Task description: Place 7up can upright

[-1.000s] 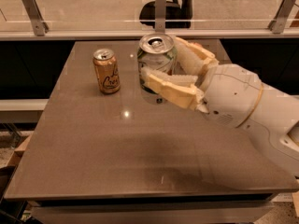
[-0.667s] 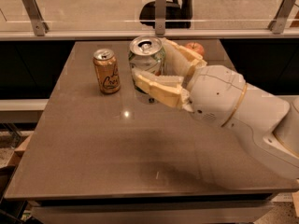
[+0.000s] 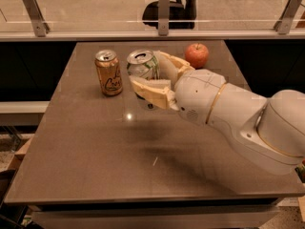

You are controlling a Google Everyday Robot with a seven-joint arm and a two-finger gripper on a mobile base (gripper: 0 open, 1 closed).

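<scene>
The 7up can (image 3: 141,65), silver-white with green marks, is roughly upright with its opened top facing up, just right of an orange-gold can (image 3: 108,72) on the brown table (image 3: 95,151). My gripper (image 3: 153,73) reaches in from the right and is shut on the 7up can, with one tan finger in front of it and one behind. The can's middle is hidden by the front finger (image 3: 150,88). I cannot tell whether its base touches the table.
A red apple (image 3: 197,55) sits at the table's back right, behind my arm. A glass railing with metal posts (image 3: 163,13) runs behind the table. My white arm (image 3: 238,113) covers the right half of the table.
My gripper has carried the 7up can leftward, closer to the orange-gold can. The apple behind the arm has come into view.
</scene>
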